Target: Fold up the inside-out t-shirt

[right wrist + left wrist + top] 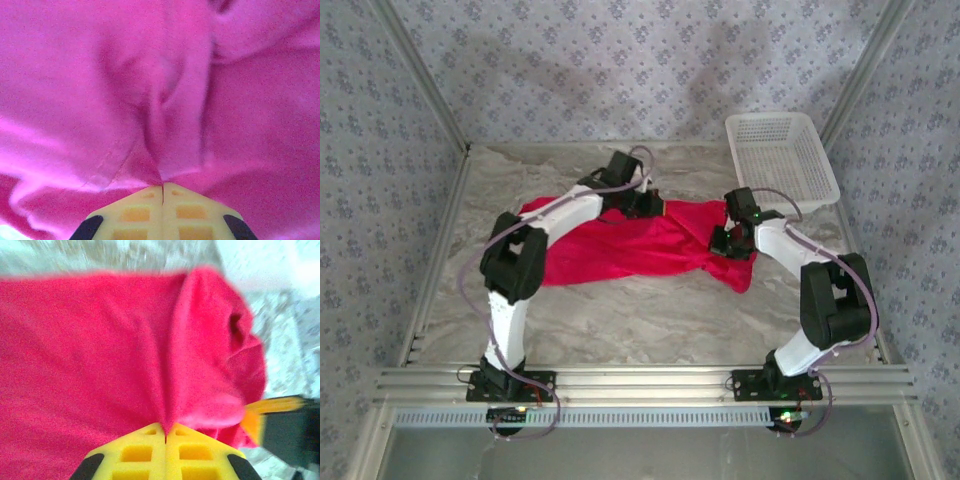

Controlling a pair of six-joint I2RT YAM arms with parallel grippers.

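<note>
Item: one plain bright red, soft-fabric t-shirt (630, 250), lying crumpled on the grey-veined, marble-patterned desk (620, 310). It sits around the middle of the desk, spreading from left of centre across to the right. Its right end is bunched and droops toward the near side. The cloth is creased throughout and not laid flat.

Left claw (638, 200): positioned over the far edge of the t-shirt, near the middle of the desk. From the left wrist, the yellow fingers of the left claw (165, 427) are pressed together tip to tip, with a ridge of red t-shirt (100, 365) fabric pinched between them and rising away from the tips. Finding: clamped onto the t-shirt.

Right claw (728, 242): positioned at the bunched right end of the t-shirt. From the right wrist, the fingers of the right claw (163, 186) meet along a thin seam, and folds of the t-shirt (150, 90) gather into that seam. Finding: clamped onto the t-shirt.

Other item: a white rectangular plastic mesh basket (790, 160) stands at the far right corner of the desk, apart from the t-shirt.
</note>
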